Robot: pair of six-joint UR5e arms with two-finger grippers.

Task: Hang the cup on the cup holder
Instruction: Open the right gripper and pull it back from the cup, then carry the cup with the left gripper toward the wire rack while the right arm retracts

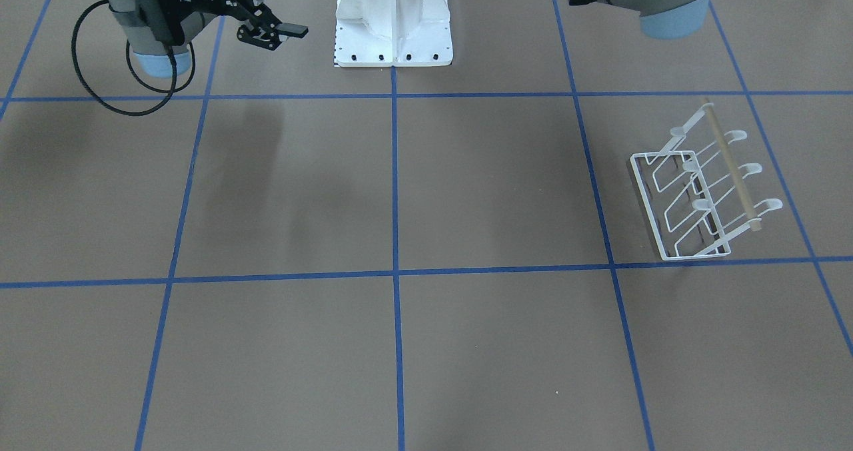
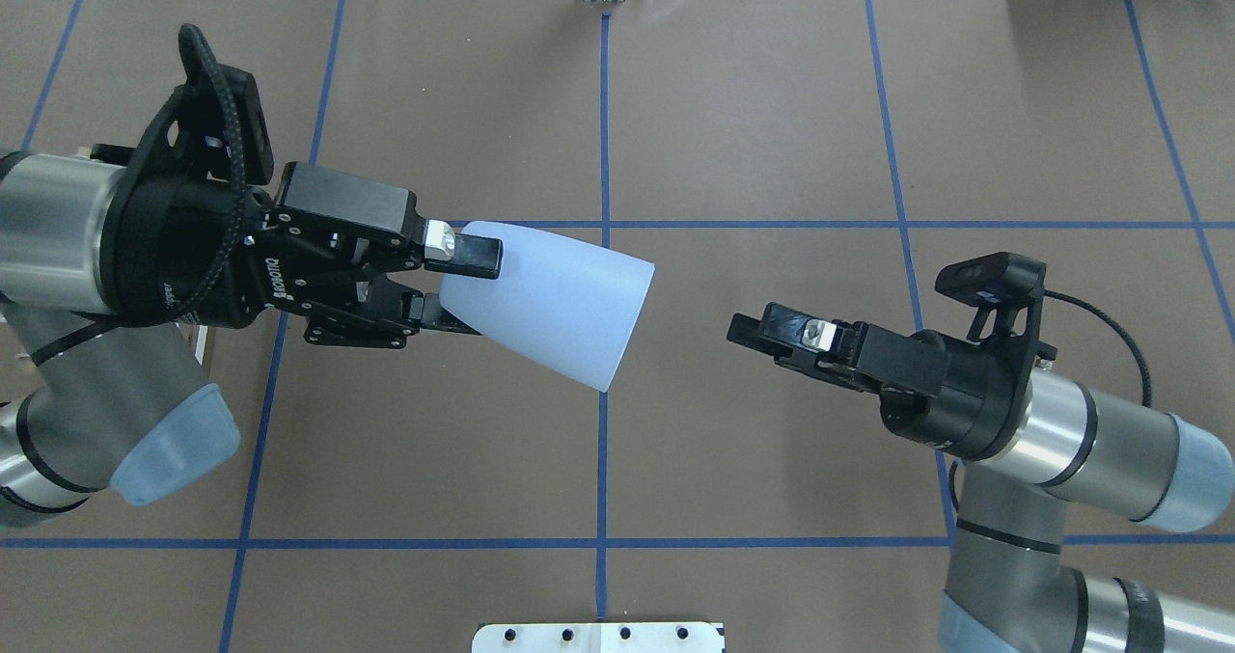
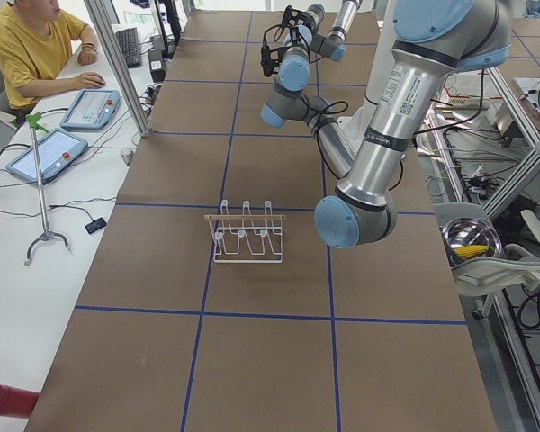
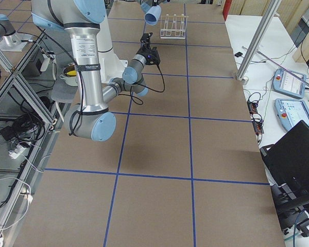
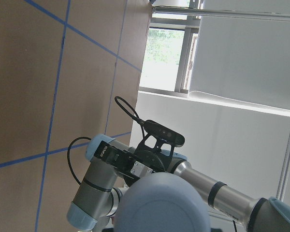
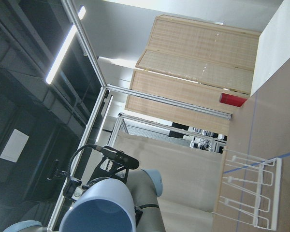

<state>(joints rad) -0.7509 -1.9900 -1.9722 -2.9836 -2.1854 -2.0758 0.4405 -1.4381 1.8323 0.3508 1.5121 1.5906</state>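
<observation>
My left gripper (image 2: 464, 289) is clamped on the narrow base end of the cup (image 2: 558, 303), one finger (image 2: 480, 256) on its far side and the other on its near side. The pale blue cup lies sideways in the air above the table (image 2: 772, 103). Its wide rim is turned to my right, towards my right gripper (image 2: 751, 333). That gripper has its fingers wide open with nothing between them. It points left at the cup's rim, with open space between the two. Both grippers hang over the near part of the table, close in front of my base (image 1: 393, 31).

The cup holder (image 1: 641, 184) stands on the brown table farther out, on my left side, well apart from the cup. Its white rectangular frame sits flat on the table. The prongs rise from it with rounded tips, and the wooden dowel (image 1: 733, 168) runs across the top. Blue tape lines (image 1: 394, 191) cross the table in a grid. Beyond the table's far edge, towards my right, a person in a yellow shirt (image 3: 27, 54) sits at a white desk.
</observation>
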